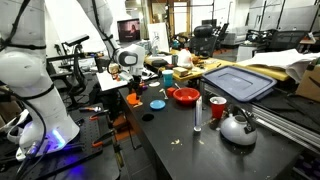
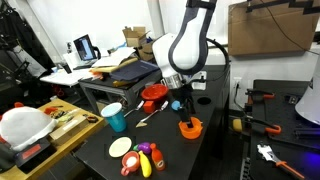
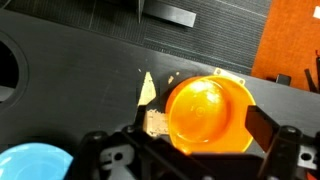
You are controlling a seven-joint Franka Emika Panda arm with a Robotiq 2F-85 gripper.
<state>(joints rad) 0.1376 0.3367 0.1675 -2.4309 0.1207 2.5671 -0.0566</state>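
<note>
An orange plastic cup (image 3: 205, 112) stands upright on the black table, seen from straight above in the wrist view. My gripper (image 3: 200, 135) is open, with one finger on each side of the cup and a gap only to the left one. In both exterior views the gripper (image 1: 129, 84) (image 2: 177, 99) hangs just above the orange cup (image 1: 133, 99) (image 2: 190, 127) near the table's edge. Nothing is held.
A blue plate (image 3: 30, 162) (image 1: 157, 103) lies close beside the cup. A red bowl (image 1: 185, 96) (image 2: 152, 95), a red cup (image 1: 217, 108) and a metal kettle (image 1: 238, 127) stand further along. A teal cup (image 2: 113, 117), a plate and some toy food (image 2: 137, 160) share the table.
</note>
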